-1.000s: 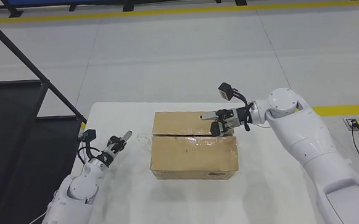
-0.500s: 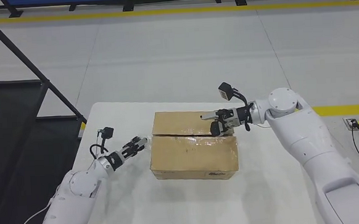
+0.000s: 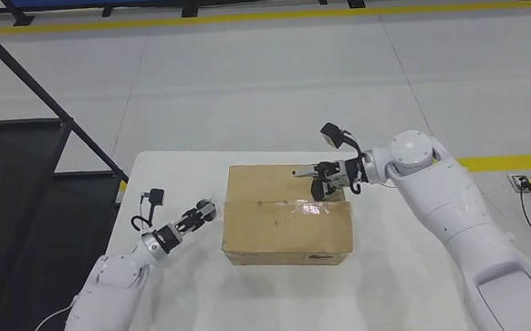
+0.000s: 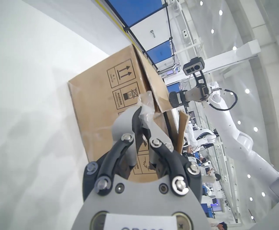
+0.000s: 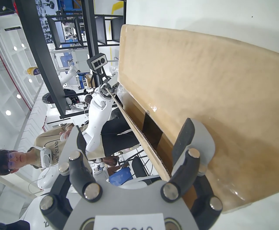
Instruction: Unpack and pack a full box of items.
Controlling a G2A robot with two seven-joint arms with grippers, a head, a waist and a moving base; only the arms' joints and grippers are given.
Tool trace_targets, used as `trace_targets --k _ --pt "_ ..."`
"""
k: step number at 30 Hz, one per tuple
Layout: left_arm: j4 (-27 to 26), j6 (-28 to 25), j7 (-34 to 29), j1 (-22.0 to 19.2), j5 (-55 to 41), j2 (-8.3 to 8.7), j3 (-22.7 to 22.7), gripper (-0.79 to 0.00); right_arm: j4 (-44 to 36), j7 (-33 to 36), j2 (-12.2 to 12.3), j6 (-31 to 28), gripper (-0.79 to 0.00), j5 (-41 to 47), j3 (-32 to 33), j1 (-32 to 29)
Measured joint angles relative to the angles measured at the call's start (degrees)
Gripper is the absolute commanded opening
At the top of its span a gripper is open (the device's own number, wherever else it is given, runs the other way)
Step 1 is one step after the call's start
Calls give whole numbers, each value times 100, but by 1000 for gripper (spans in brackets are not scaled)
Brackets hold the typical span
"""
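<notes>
Cardboard box (image 3: pixel 287 223) sits in the middle of the white surface (image 3: pixel 182 289) in the top view, with the left gripper (image 3: pixel 206 211) at one end of its top seam and the right gripper (image 3: pixel 314 176) at the other end. Left wrist view: the fingers are closed on a crumpled strip of clear tape (image 4: pixel 145 109). Right wrist view: the fingers stand open around a raised flap (image 5: pixel 141 136) edge. If the tape is pulled too steeply, I think it may tear or slip out, or drag the box.
</notes>
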Motion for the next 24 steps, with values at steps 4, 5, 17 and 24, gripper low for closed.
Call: trace_targets --k 4,5,17,24 --pt "-16 -122 239 100 -19 -2 -38 -785 -40 -78 -18 -56 0 21 11 7" --pt "-31 -150 299 126 -15 -3 -47 -785 -70 -76 -18 -133 0 78 39 0" --pt "-408 -467 1048 469 203 9 -218 -785 -625 1072 151 -445 0 1019 506 -281" --pt "-743 -482 1577 678 640 25 -339 -785 -608 729 121 317 0 767 349 -309"
